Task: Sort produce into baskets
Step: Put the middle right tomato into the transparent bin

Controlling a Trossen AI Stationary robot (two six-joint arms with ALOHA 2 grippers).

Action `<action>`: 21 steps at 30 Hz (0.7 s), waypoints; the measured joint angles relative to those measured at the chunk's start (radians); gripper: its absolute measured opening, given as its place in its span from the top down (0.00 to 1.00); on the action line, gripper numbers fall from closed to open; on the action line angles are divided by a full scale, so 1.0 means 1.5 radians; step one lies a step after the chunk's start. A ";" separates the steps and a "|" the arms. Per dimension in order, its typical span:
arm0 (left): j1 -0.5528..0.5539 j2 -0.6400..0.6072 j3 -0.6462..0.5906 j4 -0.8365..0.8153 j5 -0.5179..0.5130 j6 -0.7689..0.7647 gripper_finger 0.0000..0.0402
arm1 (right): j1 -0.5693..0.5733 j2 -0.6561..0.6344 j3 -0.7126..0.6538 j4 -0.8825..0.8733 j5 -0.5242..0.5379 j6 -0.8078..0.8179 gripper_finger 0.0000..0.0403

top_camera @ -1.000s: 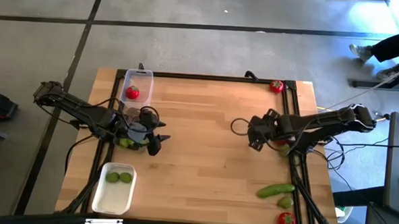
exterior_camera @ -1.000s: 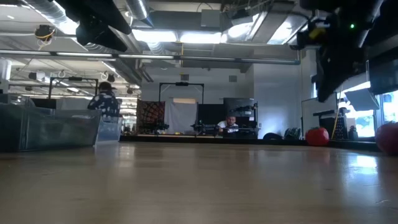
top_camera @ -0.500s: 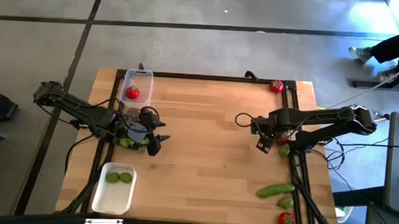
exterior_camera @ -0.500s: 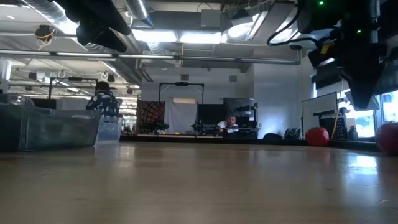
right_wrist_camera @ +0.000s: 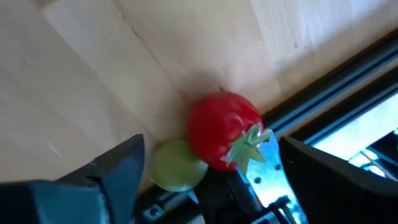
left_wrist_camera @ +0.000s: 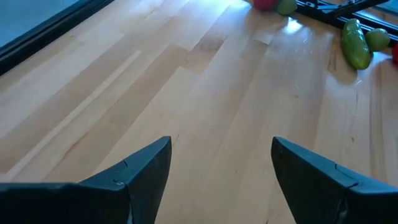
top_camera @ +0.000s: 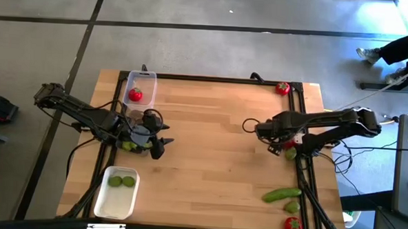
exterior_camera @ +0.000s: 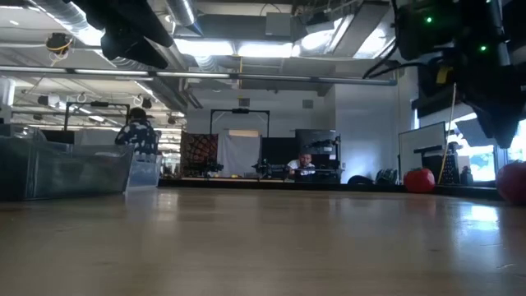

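Since the earlier frame, the right gripper (top_camera: 277,147) has been shifted outward along the bench (top_camera: 209,163) toward its right edge, and its fingers are now spread apart, nothing being held. Directly before it, a tomato (right_wrist_camera: 224,130) and a lime (right_wrist_camera: 179,165) are seen touching each other against the bench's edge rail. The left gripper (top_camera: 154,145) is held released over the middle clear basket (top_camera: 140,134) at the bench's left edge. Another tomato (top_camera: 135,94) is contained in the far clear basket (top_camera: 140,85), two limes (top_camera: 121,182) in the white basket (top_camera: 118,192)
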 joint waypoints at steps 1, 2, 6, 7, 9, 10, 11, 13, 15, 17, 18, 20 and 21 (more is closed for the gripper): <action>0.000 0.000 0.000 0.000 0.000 0.000 0.32 | 0.000 0.007 0.000 -0.002 -0.001 -0.003 0.11; 0.000 0.000 0.000 0.000 0.000 0.000 0.32 | 0.000 0.013 0.000 -0.001 -0.001 -0.005 0.08; 0.000 0.000 0.000 0.000 0.000 0.000 0.32 | 0.000 0.038 0.000 -0.002 -0.006 -0.010 0.02; 0.000 0.000 0.000 0.000 0.000 0.000 0.32 | 0.000 0.043 0.000 -0.004 -0.006 -0.017 0.03; 0.000 0.000 0.000 0.000 0.000 0.000 0.32 | 0.000 0.050 0.000 -0.005 -0.002 -0.033 0.06; 0.000 0.000 0.000 0.000 0.000 0.000 0.32 | 0.000 0.052 0.000 -0.004 -0.003 -0.038 0.07; 0.000 0.000 0.000 0.000 0.000 0.000 0.32 | 0.000 0.054 0.000 -0.005 -0.012 -0.038 0.08; 0.000 0.000 0.000 0.000 0.000 0.000 0.32 | 0.000 0.055 0.000 -0.004 -0.037 -0.038 0.09; 0.000 0.000 0.000 0.000 0.000 0.000 0.32 | 0.000 0.055 0.000 0.001 -0.043 -0.039 0.10; 0.000 0.000 0.000 0.000 -0.005 0.000 0.32 | 0.000 0.055 0.000 0.000 -0.018 -0.027 0.10; 0.000 0.000 0.000 0.000 -0.008 0.000 0.32 | -0.003 0.055 0.000 0.001 -0.009 -0.021 0.10; 0.000 0.000 0.000 0.000 -0.009 0.000 0.32 | -0.019 0.063 0.000 0.001 -0.005 -0.020 0.10; 0.000 0.000 0.000 0.000 -0.010 0.000 0.32 | -0.028 0.068 0.000 0.001 -0.004 -0.020 0.10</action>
